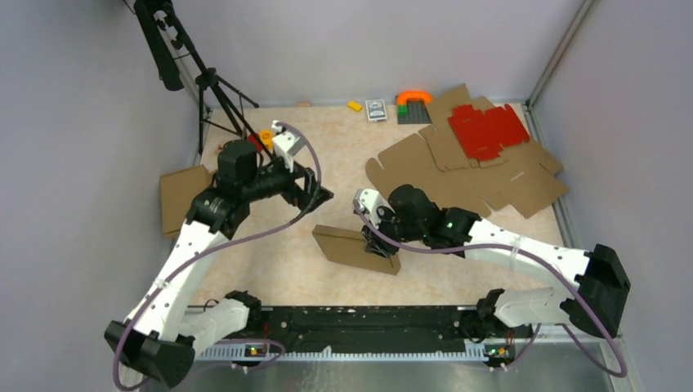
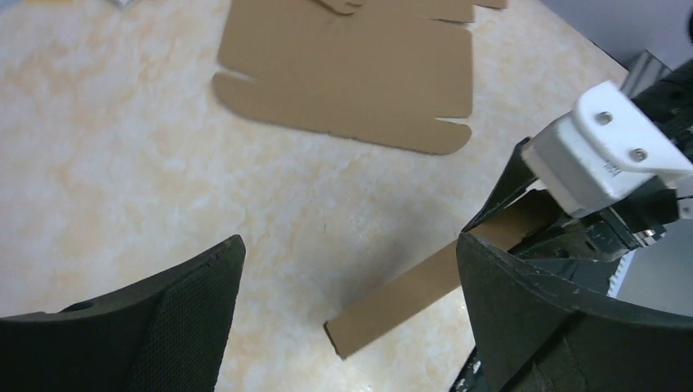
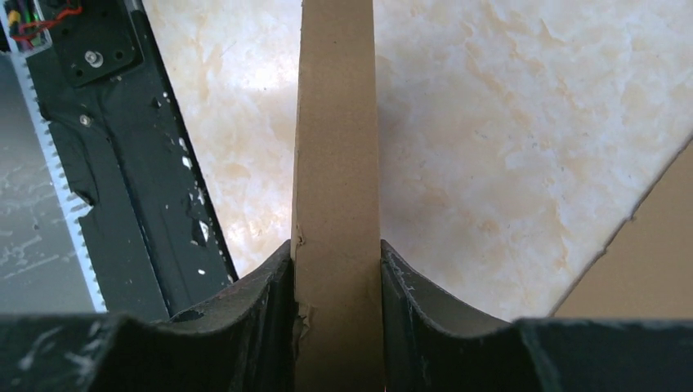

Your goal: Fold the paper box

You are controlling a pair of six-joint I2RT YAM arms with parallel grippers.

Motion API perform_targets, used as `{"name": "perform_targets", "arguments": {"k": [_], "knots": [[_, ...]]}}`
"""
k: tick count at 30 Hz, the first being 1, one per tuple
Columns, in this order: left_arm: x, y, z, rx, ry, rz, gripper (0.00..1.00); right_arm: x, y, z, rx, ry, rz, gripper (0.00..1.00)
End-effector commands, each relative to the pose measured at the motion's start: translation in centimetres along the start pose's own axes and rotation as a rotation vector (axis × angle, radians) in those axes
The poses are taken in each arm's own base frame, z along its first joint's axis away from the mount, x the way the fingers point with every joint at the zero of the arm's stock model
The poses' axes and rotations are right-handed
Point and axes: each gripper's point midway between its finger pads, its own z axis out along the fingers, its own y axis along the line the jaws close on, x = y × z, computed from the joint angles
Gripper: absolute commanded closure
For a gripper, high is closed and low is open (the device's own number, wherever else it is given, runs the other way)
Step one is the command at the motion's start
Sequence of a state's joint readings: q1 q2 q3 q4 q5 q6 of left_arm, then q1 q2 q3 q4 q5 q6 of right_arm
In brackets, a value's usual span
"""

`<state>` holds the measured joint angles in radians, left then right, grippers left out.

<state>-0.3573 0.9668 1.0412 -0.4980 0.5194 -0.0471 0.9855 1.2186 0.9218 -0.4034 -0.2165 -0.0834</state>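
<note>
Our right gripper (image 3: 337,273) is clamped on the plain brown cardboard paper box (image 1: 353,247), folded over on the pale marbled table (image 1: 270,269). The left gripper (image 2: 351,278) gapes wide, empty. We reckon most folding's done.

Box (image 1: 347,245) end perhaps beneath right pincer (image 1: 378,248)

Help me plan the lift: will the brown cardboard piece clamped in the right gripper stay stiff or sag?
Probably stiff: the paper box juts straight out from the right gripper without drooping. It is likely light, being thin folded card. Its frayed edge beside the fingers suggests it may crush under hard squeezing.
</note>
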Motion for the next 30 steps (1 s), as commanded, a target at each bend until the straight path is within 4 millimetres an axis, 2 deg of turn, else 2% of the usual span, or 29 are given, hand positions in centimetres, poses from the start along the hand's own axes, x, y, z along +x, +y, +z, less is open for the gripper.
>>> {"name": "perform_targets", "arguments": {"k": [1, 4, 6, 9, 12, 15, 18, 21, 24, 30], "knots": [[-3.3, -3.9, 0.8, 0.33, -0.053, 0.313, 0.01, -3.5, 0.2, 0.0, -0.064, -0.155, -0.052, 0.65], [-2.1, -7.0, -0.3, 0.571, -0.057, 0.413, 0.01, -4.8, 0.0, 0.2, -0.098, -0.233, -0.068, 0.67], [-0.7, -7.3, -0.6, 0.615, -0.043, 0.472, 0.02, -4.8, 0.1, 0.6, -0.119, -0.247, -0.097, 0.68], [1.3, -6.3, 0.0, 0.6, -0.007, 0.522, 0.02, -4.3, 0.1, 1.1, -0.133, -0.257, -0.147, 0.69], [4.1, -6.2, -0.3, 0.644, 0.029, 0.633, 0.03, -4.3, -0.1, 1.1, -0.188, -0.328, -0.18, 0.69], [5.9, -4.5, 1.0, 0.539, 0.075, 0.632, 0.03, -4.7, -0.6, 0.3, -0.241, -0.405, -0.188, 0.69], [7.8, -3.5, 2.3, 0.476, 0.145, 0.64, 0.02, -4.4, -1.3, 0.6, -0.23, -0.377, -0.201, 0.67], [8.6, -2.2, 3.5, 0.393, 0.196, 0.629, 0.02, -4.1, -1.4, 1.2, -0.247, -0.343, -0.233, 0.66], [8.8, -1.9, 4.3, 0.371, 0.194, 0.651, 0.03, -3.3, -1.1, 1.6, -0.276, -0.333, -0.284, 0.67], [9.6, -1.1, 5.2, 0.361, 0.241, 0.632, 0.21, -3.1, -2.0, 1.8, -0.229, -0.318, -0.326, 0.67]]}}
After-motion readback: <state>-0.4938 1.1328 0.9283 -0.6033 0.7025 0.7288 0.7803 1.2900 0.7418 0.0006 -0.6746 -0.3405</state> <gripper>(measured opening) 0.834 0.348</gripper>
